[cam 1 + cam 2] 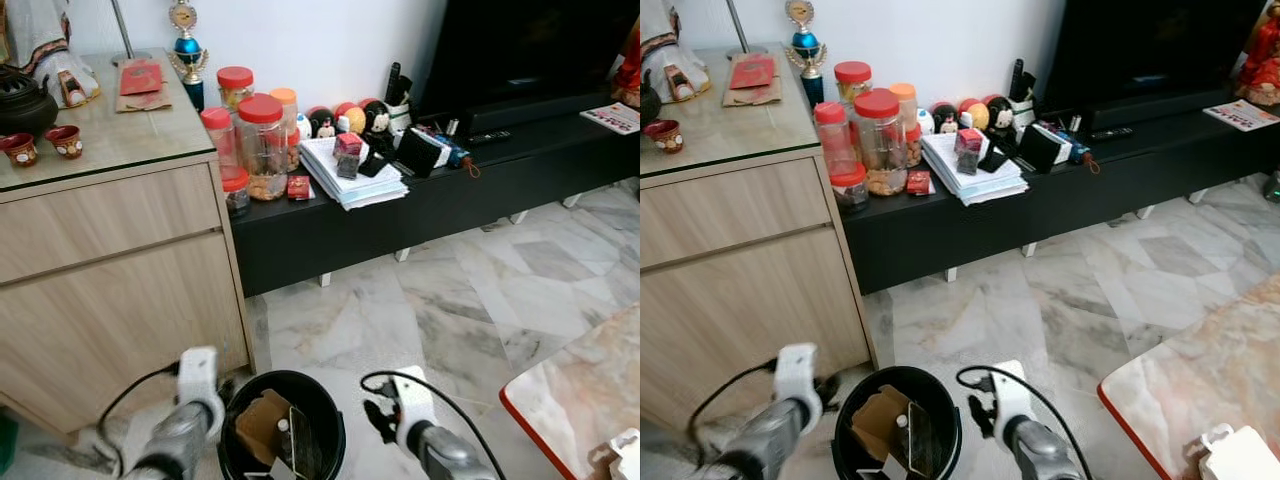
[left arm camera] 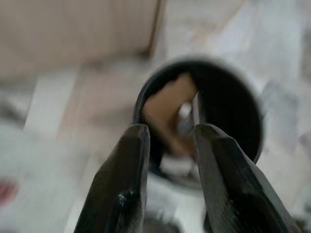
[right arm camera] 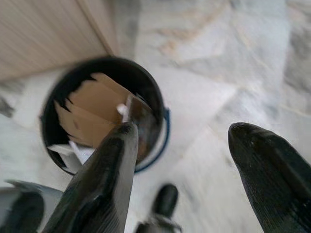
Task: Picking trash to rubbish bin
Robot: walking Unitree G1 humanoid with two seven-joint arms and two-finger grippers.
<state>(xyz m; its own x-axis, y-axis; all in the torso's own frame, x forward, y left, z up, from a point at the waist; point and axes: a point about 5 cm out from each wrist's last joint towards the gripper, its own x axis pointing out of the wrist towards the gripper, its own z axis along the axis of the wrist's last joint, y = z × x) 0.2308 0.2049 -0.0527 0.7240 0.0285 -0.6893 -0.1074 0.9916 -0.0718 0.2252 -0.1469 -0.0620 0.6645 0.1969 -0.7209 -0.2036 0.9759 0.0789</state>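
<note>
The black bin (image 1: 283, 425) stands on the marble floor (image 1: 450, 300) at 6 o'clock, just beside the wooden cabinet (image 1: 110, 290), holding cardboard (image 1: 258, 424) and paper scraps. The left end effector (image 2: 167, 160) hovers at the bin's 9 o'clock, fingers slightly apart, empty. The right end effector (image 3: 194, 155), at 3 o'clock, gapes wide, empty.

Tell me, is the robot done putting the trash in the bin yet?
Partly, it seems. The black bin on the floor already holds brown cardboard and some paper scraps. Nothing is in hand now: the left gripper and the right gripper are both open with nothing between the fingers, one on each side of the bin. Whether more trash is left I cannot tell; none lies on the marble floor nearby.
</note>
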